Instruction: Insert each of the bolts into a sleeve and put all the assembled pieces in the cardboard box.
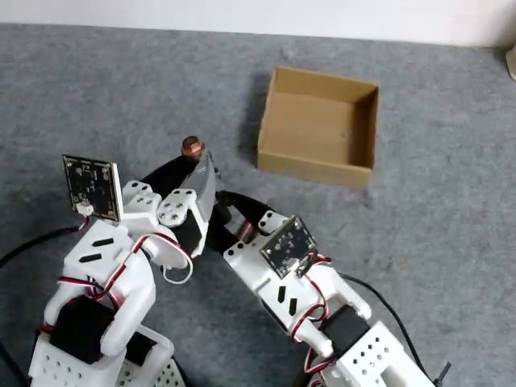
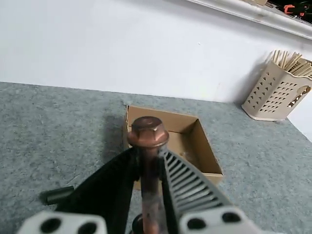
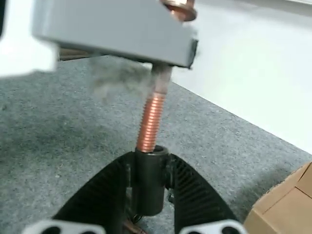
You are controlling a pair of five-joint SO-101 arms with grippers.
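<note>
**Bolt tip at the mouth of the sleeve, both pieces held above the table**

The copper bolt point(image 2: 147, 134) stands nearly upright, hex head on top. Its shank is clamped between the two fingers of the left end effector point(image 2: 150, 155). In the right wrist view its threaded end meets the open top of a black sleeve point(image 3: 147, 183). The tip seems to sit just inside the mouth, though how far in is hard to tell. The right end effector point(image 3: 148, 163) is closed on that sleeve and holds it upright directly below the bolt.

Beyond the two arms the cardboard box point(image 1: 318, 165) sits open on the grey table point(image 1: 443, 242), near the held pieces but apart from them. A second dark sleeve point(image 2: 56, 195) lies on its side on the table beside the left end effector. A beige perforated holder point(image 2: 273, 92) full of wooden sticks stands by the white wall, well apart from the box.
</note>
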